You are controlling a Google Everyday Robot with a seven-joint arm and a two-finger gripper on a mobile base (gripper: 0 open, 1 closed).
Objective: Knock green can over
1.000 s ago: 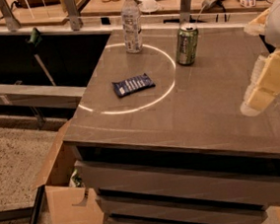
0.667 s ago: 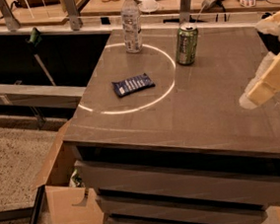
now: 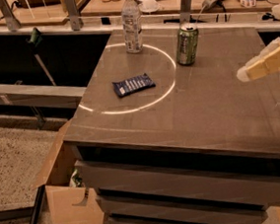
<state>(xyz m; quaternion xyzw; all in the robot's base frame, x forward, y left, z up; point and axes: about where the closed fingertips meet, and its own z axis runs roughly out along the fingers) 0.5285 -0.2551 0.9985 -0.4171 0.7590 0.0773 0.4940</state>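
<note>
While the green aluminium can [image 3: 187, 44], label unreadable, is standing upright on the grey bench [image 3: 205, 117], the pale yellow tool [image 3: 266, 63] is hovering well apart at right; it is spread fully open.

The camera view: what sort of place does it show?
Probably a lab or workshop: cluttered wooden benches at the back, a grey drawer cabinet holding the green can, a cardboard box on the floor. The gripper hangs at the right, above the cabinet.
</note>
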